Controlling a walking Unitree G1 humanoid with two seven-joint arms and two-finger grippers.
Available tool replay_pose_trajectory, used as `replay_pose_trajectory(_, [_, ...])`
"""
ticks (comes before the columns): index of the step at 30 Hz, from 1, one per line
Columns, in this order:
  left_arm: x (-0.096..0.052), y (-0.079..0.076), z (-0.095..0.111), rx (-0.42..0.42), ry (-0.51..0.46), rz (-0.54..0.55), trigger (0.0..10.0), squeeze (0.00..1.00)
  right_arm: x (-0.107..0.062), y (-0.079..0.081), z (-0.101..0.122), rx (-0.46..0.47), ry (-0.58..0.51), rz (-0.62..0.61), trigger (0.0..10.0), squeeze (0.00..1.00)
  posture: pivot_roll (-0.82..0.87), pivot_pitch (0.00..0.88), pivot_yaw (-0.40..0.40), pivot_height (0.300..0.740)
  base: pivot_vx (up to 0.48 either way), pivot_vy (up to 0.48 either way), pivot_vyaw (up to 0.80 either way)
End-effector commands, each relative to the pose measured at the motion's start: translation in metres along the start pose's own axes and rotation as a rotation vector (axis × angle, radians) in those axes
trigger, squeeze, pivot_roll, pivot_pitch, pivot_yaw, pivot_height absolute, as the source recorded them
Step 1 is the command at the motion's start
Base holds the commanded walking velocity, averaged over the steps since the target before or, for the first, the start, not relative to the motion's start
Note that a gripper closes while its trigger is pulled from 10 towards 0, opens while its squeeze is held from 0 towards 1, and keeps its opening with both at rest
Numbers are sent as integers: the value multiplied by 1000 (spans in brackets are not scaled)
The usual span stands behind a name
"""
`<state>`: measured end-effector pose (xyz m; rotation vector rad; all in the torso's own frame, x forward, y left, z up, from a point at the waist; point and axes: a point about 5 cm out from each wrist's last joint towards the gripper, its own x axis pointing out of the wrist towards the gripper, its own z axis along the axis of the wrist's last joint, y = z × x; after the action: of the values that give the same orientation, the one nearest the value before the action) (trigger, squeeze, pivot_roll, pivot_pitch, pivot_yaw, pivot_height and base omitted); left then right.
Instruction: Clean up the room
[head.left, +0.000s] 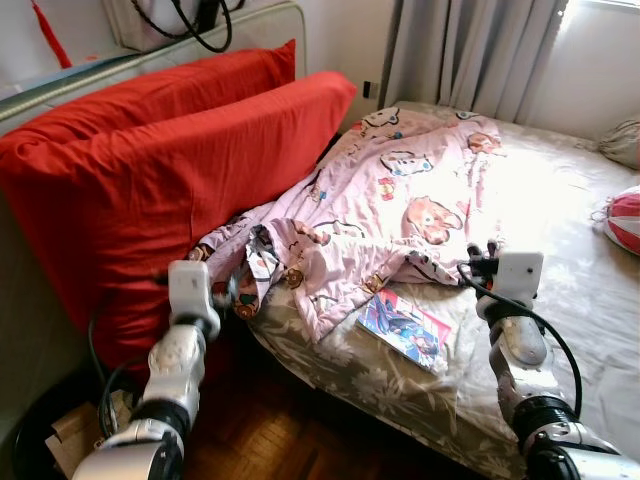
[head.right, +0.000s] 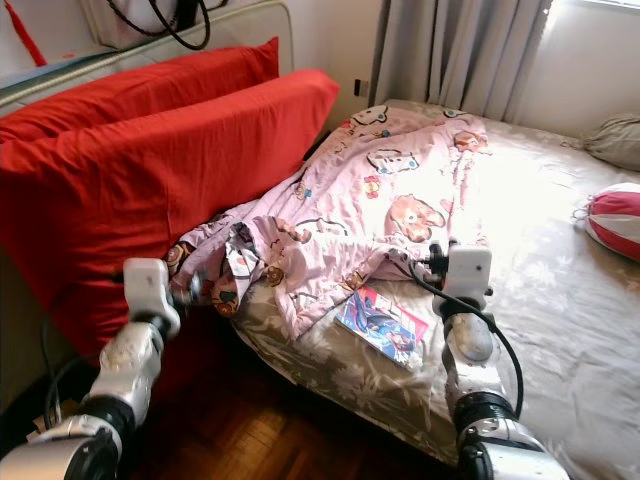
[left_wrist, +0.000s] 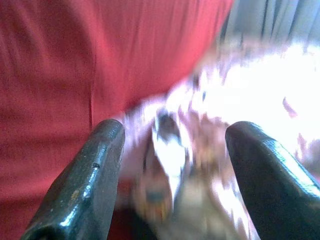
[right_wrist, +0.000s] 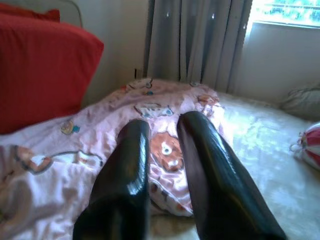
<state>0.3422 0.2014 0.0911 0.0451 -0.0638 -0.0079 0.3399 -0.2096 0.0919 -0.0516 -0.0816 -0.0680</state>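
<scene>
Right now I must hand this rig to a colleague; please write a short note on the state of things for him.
Left gripper: jaws open, held near the crumpled corner of the pink blanket, beside the red pillows; it holds nothing.
Right gripper: jaws nearly closed with a narrow gap, holding nothing, above the blanket's near edge.
The blanket lies bunched across the bed. A comic book lies on the sheet just below it. A striped ball rests at the far right.
Done: nothing visibly tidied.
Left: straighten the blanket, put away the book.

Red pillows (head.left: 170, 160), pink cartoon-print blanket (head.left: 390, 200), beige floral bedsheet (head.left: 560, 200), grey curtains (head.left: 470, 50).
</scene>
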Motion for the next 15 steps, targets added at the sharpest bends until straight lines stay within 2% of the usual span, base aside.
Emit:
replay_pose_trajectory(1, [-10, 1, -13, -16, 31, -3, 10000, 0, -10, 0, -12, 36, 27, -10, 10000, 0, 68, 0, -5, 740, 0, 0, 0])
replay_pose_trajectory(4, [-12, 3, -14, -18, 23, -13, 10000, 0, -12, 0, -14, 43, 28, -10, 10000, 0, 64, 0, -4, 740, 0, 0, 0])
replay_pose_trajectory(7, [-18, 8, -25, -50, 91, 1, 10000, 0, -21, -3, -31, 29, 132, -3, 10000, 0, 70, 0, -11, 740, 0, 0, 0])
replay_pose_trajectory(9, [-20, 7, -30, -66, 126, -2, 10000, 0, -25, -5, -40, 59, 192, -31, 10000, 0, 73, 0, -13, 740, 0, 0, 0])
replay_pose_trajectory(10, [-24, 7, -37, -35, 163, -12, 10000, 0, -26, -4, -44, 160, 211, -40, 10000, 0, 73, 0, -9, 740, 0, 0, 0])
replay_pose_trajectory(11, [-28, 7, -41, -23, 185, -17, 10000, 0, -27, -1, -45, 220, 215, -27, 10000, 0, 71, 0, -9, 740, 0, 0, 0])
replay_pose_trajectory(12, [-29, 8, -44, -34, 202, -8, 10000, 0, -27, 1, -45, 203, 218, -13, 10000, 0, 67, 0, -11, 740, 0, 0, 0])
replay_pose_trajectory(14, [-41, 10, -61, -56, 309, 8, 10000, 0, -32, 6, -54, 157, 282, 26, 10000, 0, 74, 0, -13, 740, 0, 0, 0])
replay_pose_trajectory(15, [-54, 12, -75, -71, 390, 22, 10000, 0, -40, 8, -65, 138, 353, 32, 10000, 0, 77, 0, -15, 740, 0, 0, 0])
